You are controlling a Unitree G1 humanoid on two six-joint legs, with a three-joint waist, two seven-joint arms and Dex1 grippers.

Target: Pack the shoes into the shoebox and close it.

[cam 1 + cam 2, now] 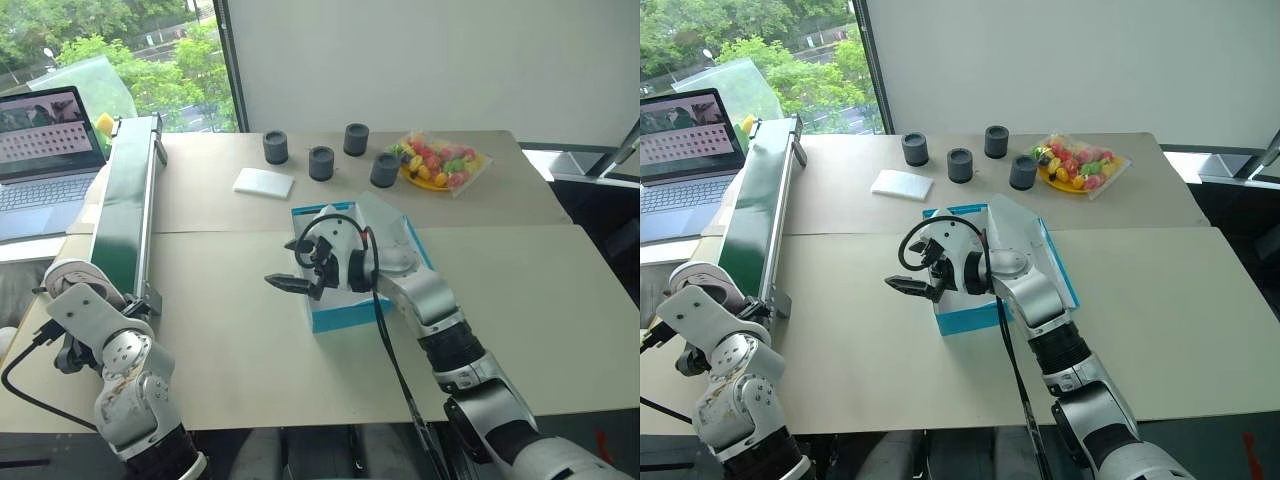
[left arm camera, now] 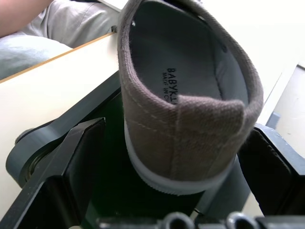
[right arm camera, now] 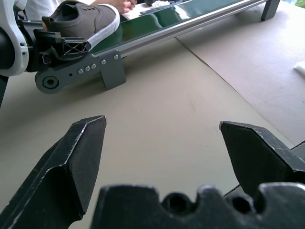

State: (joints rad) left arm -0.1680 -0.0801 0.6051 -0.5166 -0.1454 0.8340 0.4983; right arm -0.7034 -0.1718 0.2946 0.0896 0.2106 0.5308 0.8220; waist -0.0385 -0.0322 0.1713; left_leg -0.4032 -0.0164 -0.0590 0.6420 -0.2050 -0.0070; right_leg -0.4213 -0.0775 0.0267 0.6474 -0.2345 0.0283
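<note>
From the head, the left gripper (image 1: pixel 75 310) sits at the conveyor's (image 1: pixel 125 200) near end; the right gripper (image 1: pixel 295 278) hovers, fingers spread, at the blue shoebox's (image 1: pixel 345 313) left edge over bare table (image 1: pixel 230 340). At the left wrist, a taupe shoe (image 2: pixel 186 119) stands heel-first between spread fingers (image 2: pixel 71 167), contact unclear. The right wrist's view shows that shoe on the belt end.
</note>
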